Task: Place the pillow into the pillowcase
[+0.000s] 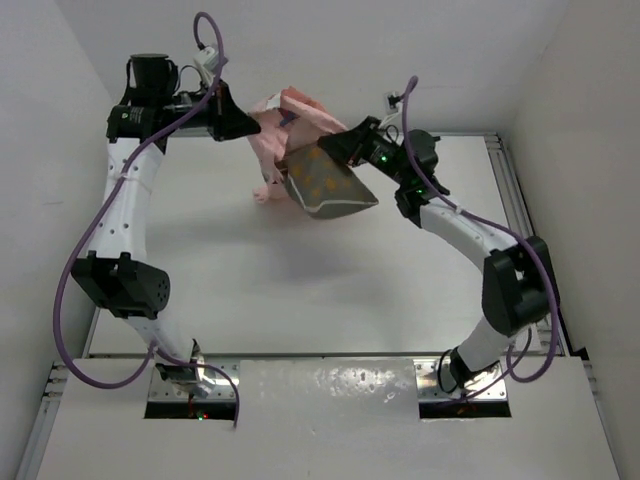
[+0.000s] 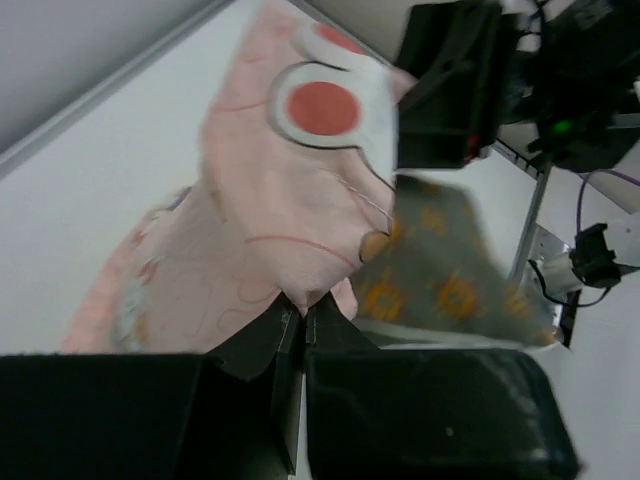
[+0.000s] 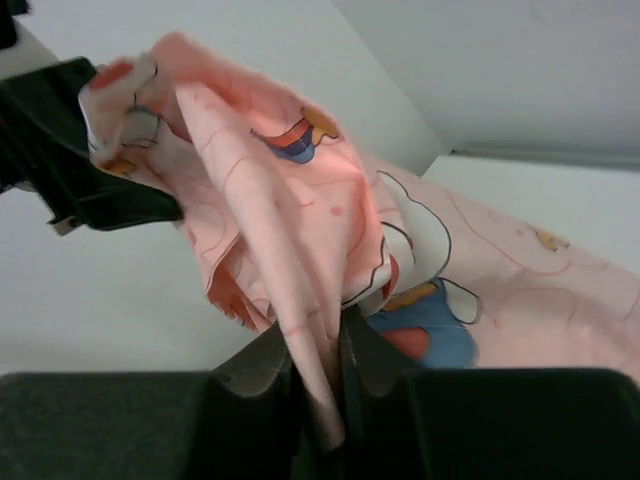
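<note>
1. The pillowcase (image 3: 290,180) was thin, soft pink cloth, bunched in loose folds and printed with cartoon figures in blue, white and red.
2. The pillow (image 1: 325,185) was a flat grey-olive pad with rounded corners, a pale rim and orange blotches (flowers, perhaps).
3. Beneath both lay a smooth white table (image 1: 300,290) with metal rails along its edges, and plain white walls (image 1: 330,40) closed in the far side.
4. The left gripper (image 2: 300,315) was clenched on a fold of the pillowcase, holding it up off the table.
5. The right gripper (image 3: 320,385) had its jaws close together with another fold of pink cloth pinched between them.
6. The pillow hung tilted in the air, just below the right gripper, with its upper end against the cloth. Whether that end was inside could not be told.
</note>
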Motion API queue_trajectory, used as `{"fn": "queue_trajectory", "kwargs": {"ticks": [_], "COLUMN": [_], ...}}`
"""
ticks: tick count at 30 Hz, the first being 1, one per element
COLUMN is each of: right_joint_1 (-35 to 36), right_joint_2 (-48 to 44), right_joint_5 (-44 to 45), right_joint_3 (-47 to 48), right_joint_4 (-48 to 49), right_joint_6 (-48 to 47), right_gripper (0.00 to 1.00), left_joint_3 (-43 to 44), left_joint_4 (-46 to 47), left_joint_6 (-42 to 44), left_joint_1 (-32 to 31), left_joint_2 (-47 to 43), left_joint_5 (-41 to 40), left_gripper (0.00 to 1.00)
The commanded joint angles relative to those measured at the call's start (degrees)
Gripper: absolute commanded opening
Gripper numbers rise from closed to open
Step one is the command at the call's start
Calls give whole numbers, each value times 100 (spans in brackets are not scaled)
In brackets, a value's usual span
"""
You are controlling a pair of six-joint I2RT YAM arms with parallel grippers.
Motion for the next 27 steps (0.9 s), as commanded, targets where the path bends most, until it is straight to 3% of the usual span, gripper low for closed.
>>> {"fn": "queue_trajectory", "kwargs": {"ticks": [1, 3, 8, 12, 15, 16, 17, 18, 20, 27], "right_joint_1": [346, 391, 400, 400, 382, 365, 365, 347, 330, -92], "right_joint_2": [394, 553, 703, 677, 668, 694, 721, 791, 809, 949], "right_joint_5": [-19, -45, 51, 376, 403, 299, 158, -87, -168, -203], "right_joint_3": [-57, -22, 31, -39, -136, -145, -197, -215, -338, -716], "right_joint_4": [1185, 1362, 1433, 1081, 896, 914, 1001, 1019, 932, 1388], "right_joint_6": [607, 625, 555, 300, 115, -24, -147, -253, -517, 44], "right_gripper": [19, 29, 37, 3, 1, 22, 35, 47, 60, 67], "left_joint_3": [-112, -156, -174, -122, -25, 1, 45, 98, 142, 177], "left_joint_4": [474, 518, 501, 475, 448, 431, 431, 413, 335, -324], "left_joint_6": [-254, -298, -219, -193, -184, -175, -184, -158, -88, 711], "left_joint_1": [-376, -491, -676, -667, -615, -588, -562, -510, -500, -746], "left_joint_2": [-160, -143, -90, -90, -90, -81, -72, -81, -72, -134], "left_joint_5": [136, 144, 74, 56, 56, 56, 56, 56, 13, -321], "left_gripper": [0, 0, 0, 0, 0, 0, 0, 0, 0, 0]}}
